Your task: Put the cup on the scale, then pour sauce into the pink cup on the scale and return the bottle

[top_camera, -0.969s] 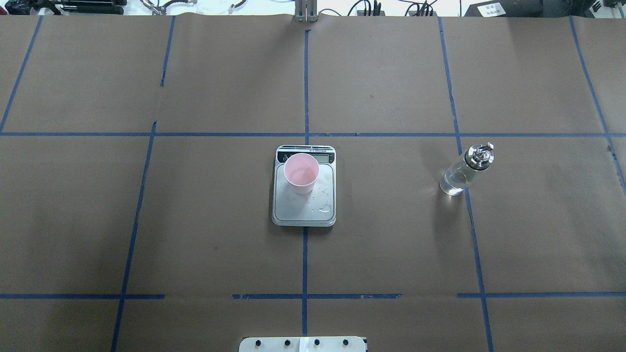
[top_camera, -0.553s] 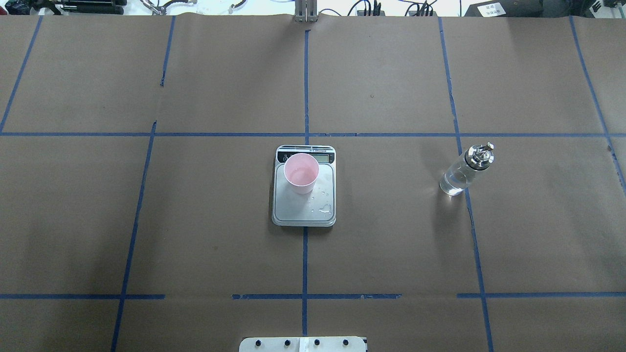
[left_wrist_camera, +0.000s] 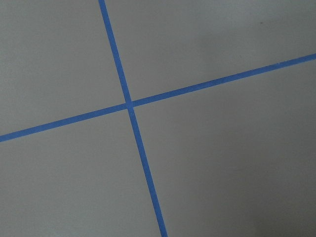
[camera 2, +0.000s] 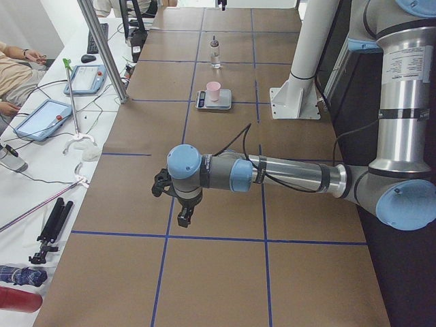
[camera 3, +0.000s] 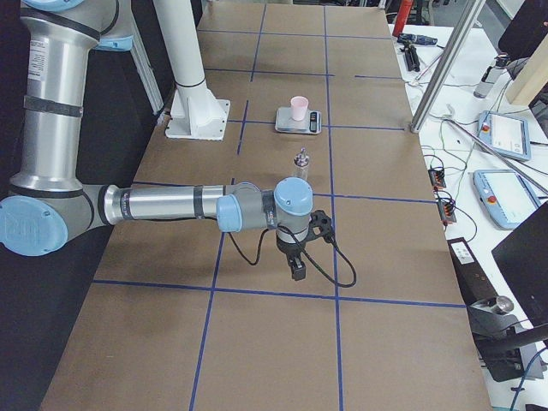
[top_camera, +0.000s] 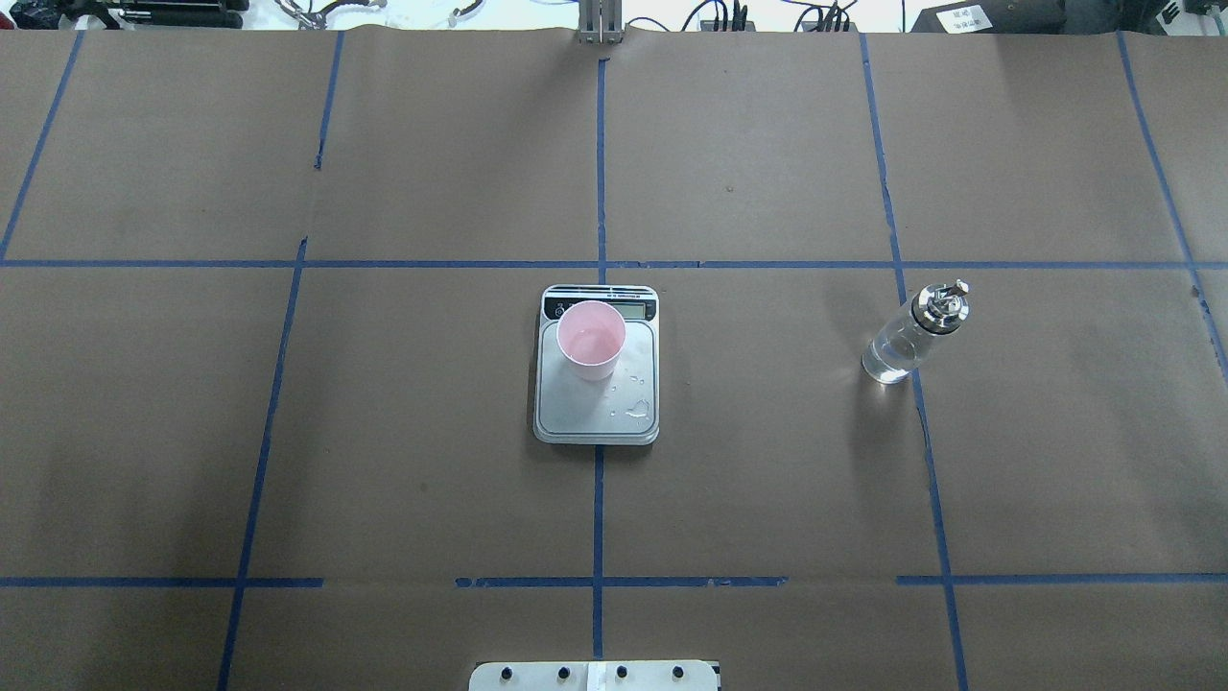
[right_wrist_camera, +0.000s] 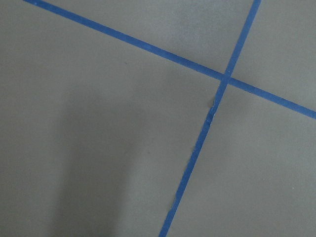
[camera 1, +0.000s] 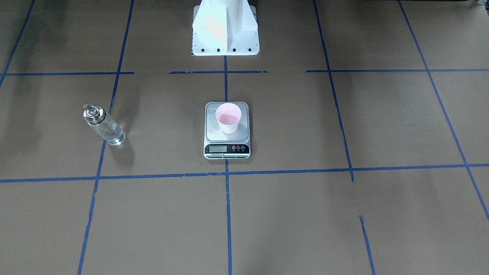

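Observation:
The pink cup [top_camera: 591,338] stands upright on the scale [top_camera: 595,411], at the platform's far left part next to the display, with a little clear sauce in it. Clear drops [top_camera: 637,412] lie on the platform's right side. The glass bottle [top_camera: 907,336] with its silver spout stands upright on the table, right of the scale, partly filled. In the front-facing view the cup [camera 1: 228,118] and the bottle [camera 1: 104,126] stand the same way. My left gripper [camera 2: 184,215] and right gripper [camera 3: 297,269] hang over bare table at opposite ends, far from both; I cannot tell whether they are open or shut.
Brown paper with blue tape grid lines [top_camera: 599,173] covers the table. The white robot base [camera 1: 224,28] stands behind the scale. Tablets and cables [camera 2: 44,116] lie on the side bench beyond the table's far edge. Both wrist views show only paper and tape.

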Robot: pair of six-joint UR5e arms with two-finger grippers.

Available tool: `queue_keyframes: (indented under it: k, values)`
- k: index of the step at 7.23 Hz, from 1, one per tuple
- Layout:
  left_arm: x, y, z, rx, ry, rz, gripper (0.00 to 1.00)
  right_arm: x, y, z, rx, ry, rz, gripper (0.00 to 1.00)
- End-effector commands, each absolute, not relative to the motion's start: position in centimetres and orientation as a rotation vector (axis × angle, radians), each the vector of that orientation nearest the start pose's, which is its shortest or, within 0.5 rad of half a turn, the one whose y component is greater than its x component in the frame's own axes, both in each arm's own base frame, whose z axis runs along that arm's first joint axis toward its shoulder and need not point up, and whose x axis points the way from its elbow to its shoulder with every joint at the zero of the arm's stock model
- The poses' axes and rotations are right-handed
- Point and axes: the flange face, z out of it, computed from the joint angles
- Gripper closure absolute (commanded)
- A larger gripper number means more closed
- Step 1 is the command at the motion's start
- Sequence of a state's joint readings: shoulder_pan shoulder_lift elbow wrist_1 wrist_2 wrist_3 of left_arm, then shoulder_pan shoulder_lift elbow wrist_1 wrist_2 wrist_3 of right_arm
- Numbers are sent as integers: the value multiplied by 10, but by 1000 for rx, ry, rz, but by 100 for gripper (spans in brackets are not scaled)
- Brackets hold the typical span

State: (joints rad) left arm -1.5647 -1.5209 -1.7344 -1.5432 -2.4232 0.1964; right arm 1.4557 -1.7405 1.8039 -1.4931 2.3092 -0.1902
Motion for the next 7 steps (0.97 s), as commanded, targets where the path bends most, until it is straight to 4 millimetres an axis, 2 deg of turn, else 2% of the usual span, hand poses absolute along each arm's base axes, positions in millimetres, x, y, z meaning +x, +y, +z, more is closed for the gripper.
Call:
queue_keyframes:
  k: [1,7]
  values:
    - [-55,-472,602,158,842,226,0,16,-433,613,168,-744,-345,0]
    - [-56,-472,602,161,840,227,0,17,-428,614,162,-741,-341,0]
